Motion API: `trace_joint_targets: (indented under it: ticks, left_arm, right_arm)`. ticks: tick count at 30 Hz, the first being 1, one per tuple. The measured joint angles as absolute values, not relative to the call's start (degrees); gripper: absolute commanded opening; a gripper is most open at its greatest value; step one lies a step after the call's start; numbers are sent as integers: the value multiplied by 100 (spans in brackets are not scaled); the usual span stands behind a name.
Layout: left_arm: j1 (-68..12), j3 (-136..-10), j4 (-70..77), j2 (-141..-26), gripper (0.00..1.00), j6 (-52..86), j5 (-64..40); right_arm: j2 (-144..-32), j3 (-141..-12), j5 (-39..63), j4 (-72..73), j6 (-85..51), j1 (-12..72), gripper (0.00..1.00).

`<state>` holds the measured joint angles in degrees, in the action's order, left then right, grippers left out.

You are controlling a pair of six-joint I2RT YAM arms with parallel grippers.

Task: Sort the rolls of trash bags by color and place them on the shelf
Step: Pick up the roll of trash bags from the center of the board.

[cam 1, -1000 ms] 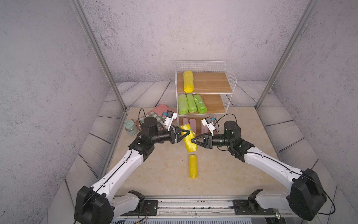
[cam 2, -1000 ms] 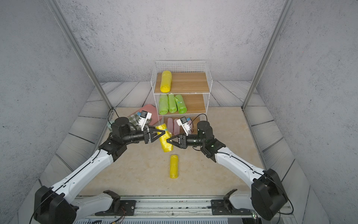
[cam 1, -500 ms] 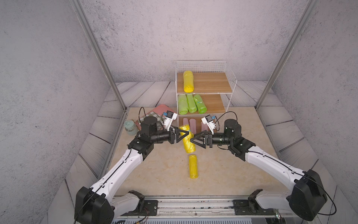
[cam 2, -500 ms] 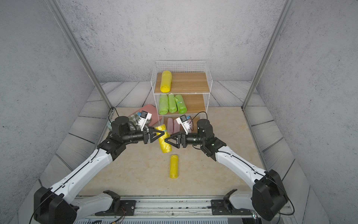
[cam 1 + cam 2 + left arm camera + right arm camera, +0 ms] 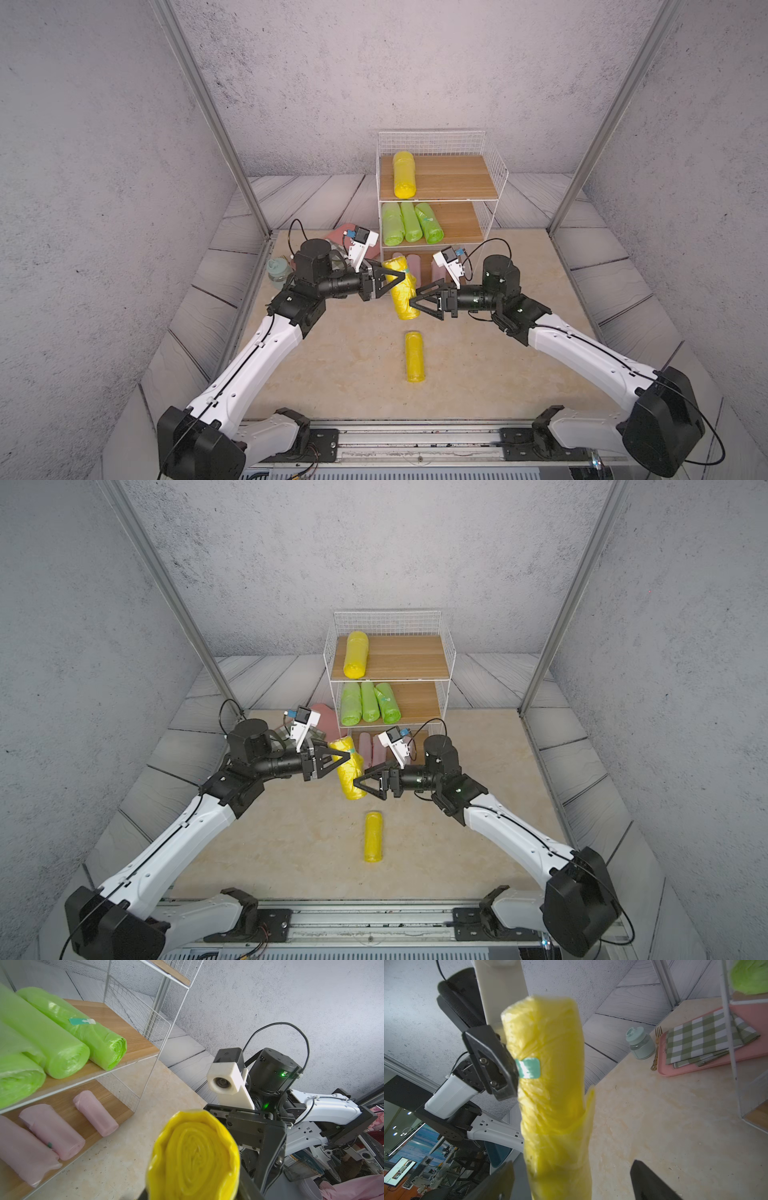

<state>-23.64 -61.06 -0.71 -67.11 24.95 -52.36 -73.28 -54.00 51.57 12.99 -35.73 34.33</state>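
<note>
L arm stretched inward, L gripper [image 5: 392, 283] pinching yellow roll [image 5: 405, 311] mid-air; R gripper [image 5: 413, 297] opposite, fingers spread round its lower end

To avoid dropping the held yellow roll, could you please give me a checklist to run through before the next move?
1. Grip: left gripper shut on held roll, ok.
2. Receiver: right gripper open, jaws either side of that roll, ok.
3. Wrap: not ok, a flap hangs loose.
4. Space: top tier has room beside its yellow roll, ok.
5. Path: table roll lies apart from both grippers, ok.
</note>
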Motion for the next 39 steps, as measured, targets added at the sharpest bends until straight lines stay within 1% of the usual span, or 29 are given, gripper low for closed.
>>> trace_joint_targets:
  ticks: [4,7,10,14,16,18,25,30,31,32,33,35,38,39]
  left_arm:
    - [-2364,-6169,-49,-6713,0,2534,-5258]
    - [-2364,-6204,27,-6731,0,2578,-5297]
    - [-2364,-6252,113,-6779,0,2602,-5325]
    - [-2364,-6263,257,-6845,0,2650,-5330]
    - [-2364,-6265,318,-6879,0,2687,-5328]
    - [-2364,-6265,342,-6912,0,2711,-5330]
    - [-2364,-6296,364,-6928,0,2744,-5339]
    - [-2364,-6351,364,-6928,0,2755,-5336]
    - [-2364,-6357,360,-6928,0,2755,-5332]
    - [-2364,-6361,357,-6928,2,2753,-5334]
    - [-2364,-6364,351,-6928,10,2749,-5330]
    - [-2364,-6364,322,-6928,30,2742,-5330]
    - [-2364,-6392,255,-6919,55,2685,-5321]
    - [-2364,-6401,226,-6912,62,2663,-5312]
  right_arm:
    - [-7406,-5468,5290,1520,-3743,3433,82]
    - [-7448,-5516,5393,1636,-3817,3433,81]
    - [-7448,-5522,5454,1669,-3857,3433,79]
    - [-7481,-5544,5522,1704,-3896,3444,74]
    - [-7513,-5575,5555,1706,-3898,3444,70]
    - [-7544,-5596,5583,1708,-3905,3450,64]
    - [-7603,-5601,5618,1697,-3922,3448,48]
    - [-7603,-5673,5638,1656,-3883,3448,22]
    - [-7603,-5688,5645,1643,-3879,3448,14]
    - [-7603,-5695,5642,1632,-3844,3448,6]
    - [-7603,-5695,5647,1619,-3837,3448,0]
    - [-7601,-5741,5645,1494,-3769,3448,0]
    - [-7583,-5837,5629,1225,-3601,3448,0]
    - [-7577,-5883,5623,1118,-3531,3448,0]
